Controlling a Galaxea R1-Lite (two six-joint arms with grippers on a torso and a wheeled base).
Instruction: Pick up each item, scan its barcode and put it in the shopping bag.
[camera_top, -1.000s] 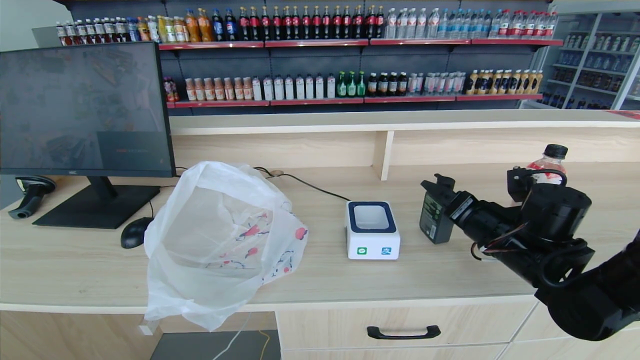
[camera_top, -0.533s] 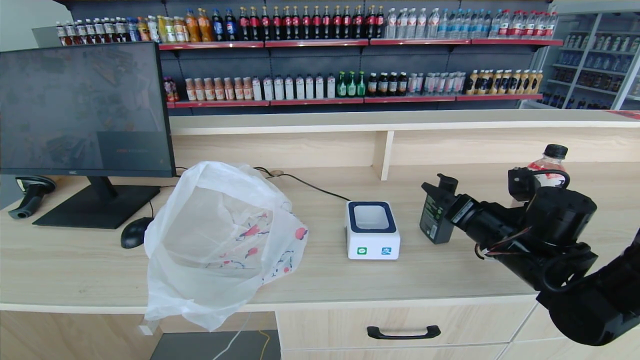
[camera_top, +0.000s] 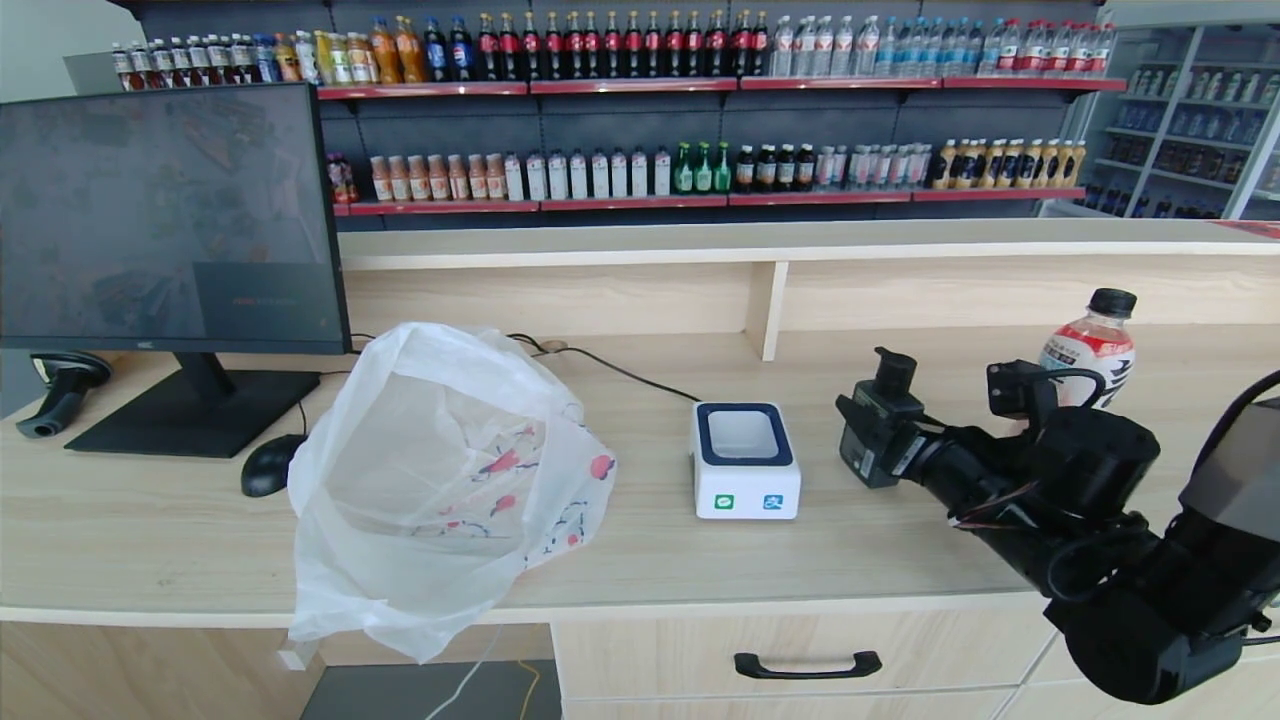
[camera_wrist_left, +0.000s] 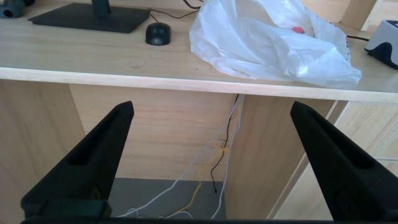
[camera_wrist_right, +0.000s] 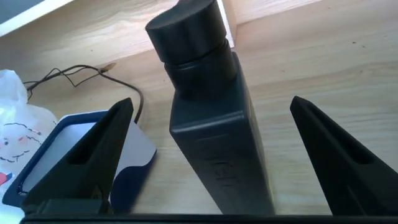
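Now my right tool (camera_top: 872, 440) stands open around the black bottle (camera_wrist_right: 211, 124) near the scanner (camera_top: 745, 460); my left tool (camera_wrist_left: 211, 106) hangs open, low before the desk (camera_top: 150, 540).

Matt black bottle (camera_wrist_right: 211, 137), thin crinkled plastic bag (camera_top: 440, 480), wood-grain counter (camera_top: 150, 540), perhaps laminate.

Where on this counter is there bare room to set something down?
Bare wood lies in front of the mouse and behind the scanner. Crowded right of the scanner, around the dark bottle and right end effector.
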